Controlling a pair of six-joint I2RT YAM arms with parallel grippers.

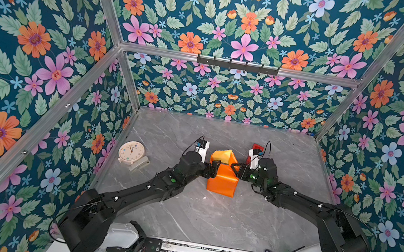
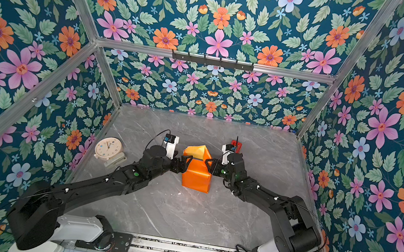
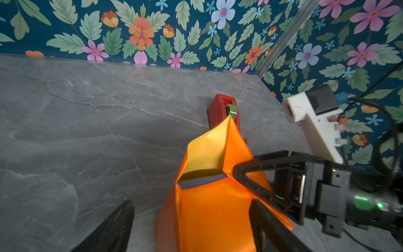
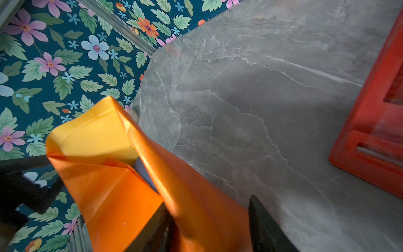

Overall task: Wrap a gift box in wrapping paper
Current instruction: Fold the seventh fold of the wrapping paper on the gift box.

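One grey marbled worktop (image 1: pixel 208 216) carries everything. Near its middle, in both top views, lies the wrapping paper (image 1: pixel 222 182), folded round into a parcel. It is glossy orange outside and matte yellow inside where the far end stands open. The gift box (image 3: pixel 200 181) sits inside that parcel. Both top views show only a thin dark strip of it. The left wrist view exposes a narrow navy strip of it at the open end, under the yellow flap.

My left tool (image 1: pixel 214 169) is at the parcel's left side and my right tool (image 1: pixel 235 169) at its right side, facing each other across it.

- Left tool: jaws wide apart. The left wrist view shows one finger (image 3: pixel 113 229) clear of the paper, with bare worktop between, and the other finger (image 3: pixel 272 229) over the orange face. It has hold of nothing.
- Right tool: jaws about half closed. The right wrist view shows orange paper filling the gap and meeting both fingers (image 4: pixel 268 229), so this tool grips a fold of the paper. The top views are too small to confirm it.

A cream clock (image 1: pixel 131 152) lies near the left wall, well apart from the parcel, and shows plainly only in the top views. A red tape dispenser (image 3: pixel 220 109) lies just beyond the parcel's far right corner. In the top views my right wrist camera (image 1: pixel 253 159) covers most of it. The left wrist view shows a greenish roll (image 3: pixel 231 110) seated in it.
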